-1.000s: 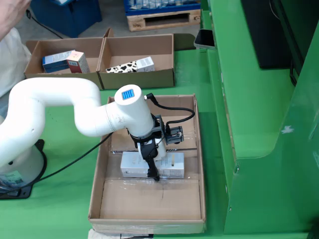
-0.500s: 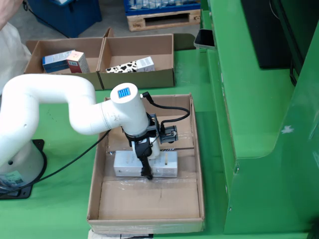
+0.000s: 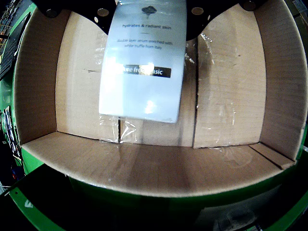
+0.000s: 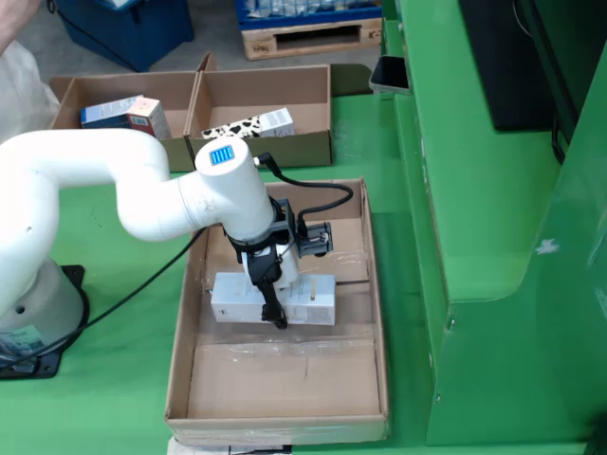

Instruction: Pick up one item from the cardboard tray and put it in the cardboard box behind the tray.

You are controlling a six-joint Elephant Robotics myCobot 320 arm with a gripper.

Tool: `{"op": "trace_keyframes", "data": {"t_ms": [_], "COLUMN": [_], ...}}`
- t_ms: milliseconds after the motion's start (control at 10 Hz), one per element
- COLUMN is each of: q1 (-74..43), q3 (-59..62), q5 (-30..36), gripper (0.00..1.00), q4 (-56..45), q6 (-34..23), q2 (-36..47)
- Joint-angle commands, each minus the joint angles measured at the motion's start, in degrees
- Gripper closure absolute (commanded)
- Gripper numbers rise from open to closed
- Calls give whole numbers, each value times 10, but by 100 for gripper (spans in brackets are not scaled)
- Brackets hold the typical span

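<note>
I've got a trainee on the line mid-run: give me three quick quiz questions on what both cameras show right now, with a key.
1. True or false: the gripper is closed on the white rectangular carton.
2. Where is that carton?
A. over the long cardboard tray
B. in a rear cardboard box
C. on the green table
3. Fill in: the rear cardboard box with the cow-patterned carton is the ____ one in the fixed view.

Key: 1 true; 2 A; 3 right
</note>
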Motion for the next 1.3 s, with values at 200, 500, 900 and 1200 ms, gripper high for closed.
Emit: {"op": "trace_keyframes", "data": {"t_ms": [200,500,900,1200], "q1": [8,6,0,-5], "q3": [26,43,71,156], "q5": [-6,-4,-4,-1], "gripper": [100,100,100,100], "q4": [-11,-26,-49,-100], "q6": [12,9,6,3], "q2": [40,47,49,14]}}
